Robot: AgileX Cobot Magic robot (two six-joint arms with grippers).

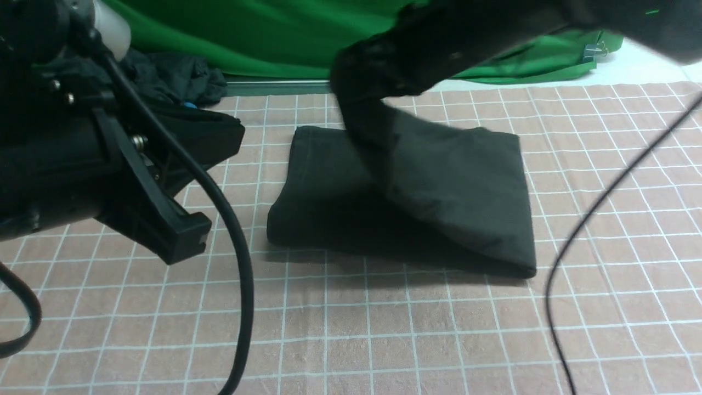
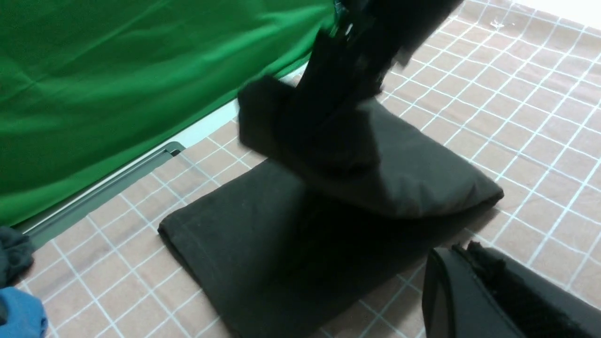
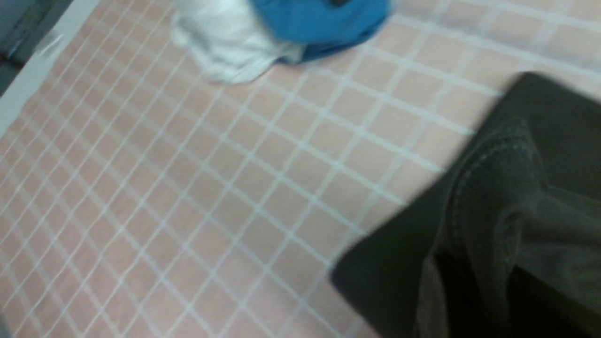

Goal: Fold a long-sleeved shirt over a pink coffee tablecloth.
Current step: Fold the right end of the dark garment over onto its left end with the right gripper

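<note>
Noted: right fingers (image 1: 384,60) pinched the long-sleeved shirt (image 1: 466,181) by its lifted flap; left fingers (image 1: 181,236) closed, empty. I feared the pinch slipping mid-fold, flap landing crooked on pink coffee tablecloth (image 1: 384,329).

**Left arm** (image 1: 49,164): sat raised at the near left, close to the front camera, with the forearm angled forward and slightly downward.

**Left gripper** (image 1: 184,241): jaws were pressed together and held nothing. In its own wrist view only the dark finger ends (image 2: 488,291) showed.

**Right arm** (image 1: 521,27): stretched in from the upper right across the far side, raised and blurred.

**Right gripper** (image 1: 362,71): pointed downward, with its jaws pinched on a lifted fold of the shirt (image 1: 466,186). The fingers were largely lost against the dark cloth.
</note>
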